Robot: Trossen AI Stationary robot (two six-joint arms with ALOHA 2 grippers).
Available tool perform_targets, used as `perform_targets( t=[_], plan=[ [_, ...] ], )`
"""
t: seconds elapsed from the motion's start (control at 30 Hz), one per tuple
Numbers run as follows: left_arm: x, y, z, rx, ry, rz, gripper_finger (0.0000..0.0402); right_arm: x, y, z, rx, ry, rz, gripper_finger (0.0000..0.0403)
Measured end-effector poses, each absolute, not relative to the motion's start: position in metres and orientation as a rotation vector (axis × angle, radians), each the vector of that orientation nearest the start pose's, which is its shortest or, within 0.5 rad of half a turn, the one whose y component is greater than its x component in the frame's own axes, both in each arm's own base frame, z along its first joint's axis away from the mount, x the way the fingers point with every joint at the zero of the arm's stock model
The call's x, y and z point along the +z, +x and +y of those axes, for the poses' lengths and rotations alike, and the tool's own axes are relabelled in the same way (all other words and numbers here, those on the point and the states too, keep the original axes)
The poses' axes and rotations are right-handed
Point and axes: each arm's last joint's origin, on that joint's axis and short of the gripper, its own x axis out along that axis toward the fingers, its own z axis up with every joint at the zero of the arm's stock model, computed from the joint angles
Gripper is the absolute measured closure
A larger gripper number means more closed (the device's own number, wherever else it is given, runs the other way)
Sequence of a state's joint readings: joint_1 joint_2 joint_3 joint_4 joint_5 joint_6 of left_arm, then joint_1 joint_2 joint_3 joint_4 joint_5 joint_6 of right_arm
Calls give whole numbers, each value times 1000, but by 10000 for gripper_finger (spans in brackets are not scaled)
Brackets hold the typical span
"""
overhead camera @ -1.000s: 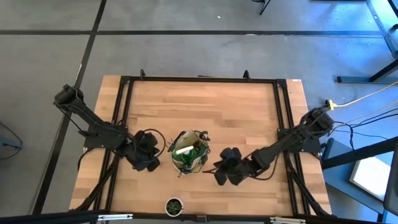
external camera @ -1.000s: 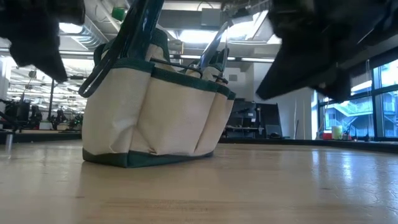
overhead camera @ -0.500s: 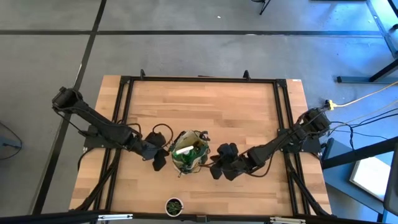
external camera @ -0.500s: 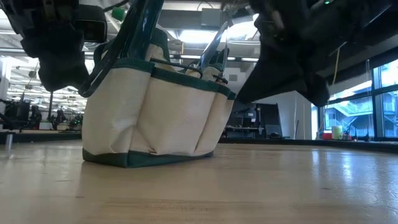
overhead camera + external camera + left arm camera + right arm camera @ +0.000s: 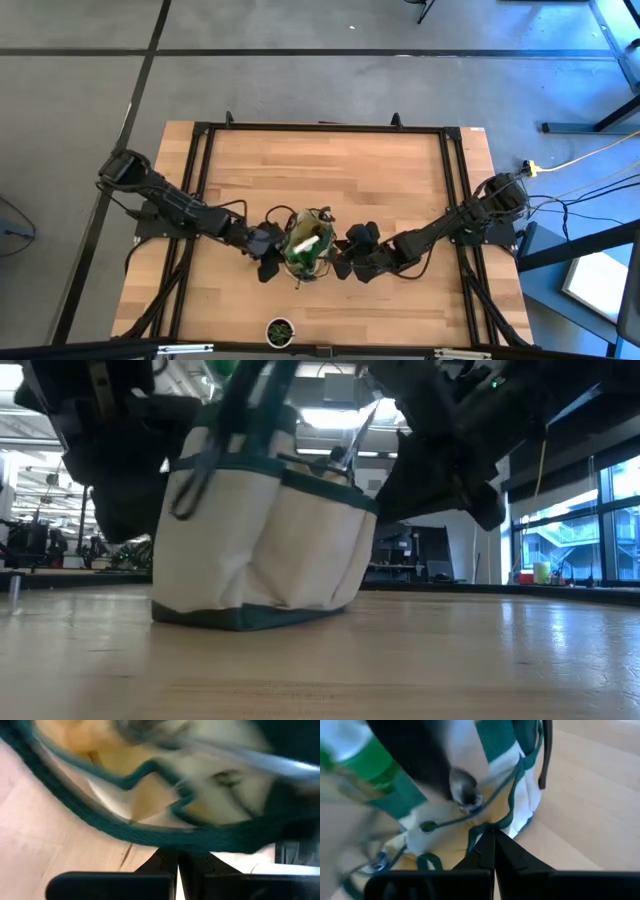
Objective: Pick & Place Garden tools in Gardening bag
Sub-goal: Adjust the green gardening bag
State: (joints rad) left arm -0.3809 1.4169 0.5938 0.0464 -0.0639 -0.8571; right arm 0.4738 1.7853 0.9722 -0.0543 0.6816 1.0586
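Gardening bag (image 5: 265, 550), soft cream canvas, green-trimmed pockets, wooden table (image 5: 400, 180)

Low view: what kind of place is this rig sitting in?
Probably an open lab or industrial workshop hall, not a home. The wooden table in a black frame stands on grey concrete floor marked with dark lines. Behind the gardening bag, exposed ceiling lights and tall windows show.
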Motion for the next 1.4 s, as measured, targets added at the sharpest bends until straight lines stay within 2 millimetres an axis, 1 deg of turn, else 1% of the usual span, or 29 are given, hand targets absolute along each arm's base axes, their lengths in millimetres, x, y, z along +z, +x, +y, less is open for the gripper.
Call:
perform_targets(
  t=[0.1,0.23,0.63,1.03,1.17,1.4],
  plan=[
    [153,246,-92,33,-647,843,400,155,320,139,-532,522,520,403],
    [153,247,-89,32,-645,830,400,156,324,138,-517,508,506,403],
    [157,249,-95,-35,-648,795,400,157,326,137,-503,477,495,403],
    [156,248,-97,-42,-646,813,400,157,325,137,-496,470,501,403],
    [157,246,-96,-34,-644,827,400,157,325,139,-489,461,505,403],
    [163,235,-96,14,-619,859,400,157,322,143,-478,447,516,403]
  ],
)
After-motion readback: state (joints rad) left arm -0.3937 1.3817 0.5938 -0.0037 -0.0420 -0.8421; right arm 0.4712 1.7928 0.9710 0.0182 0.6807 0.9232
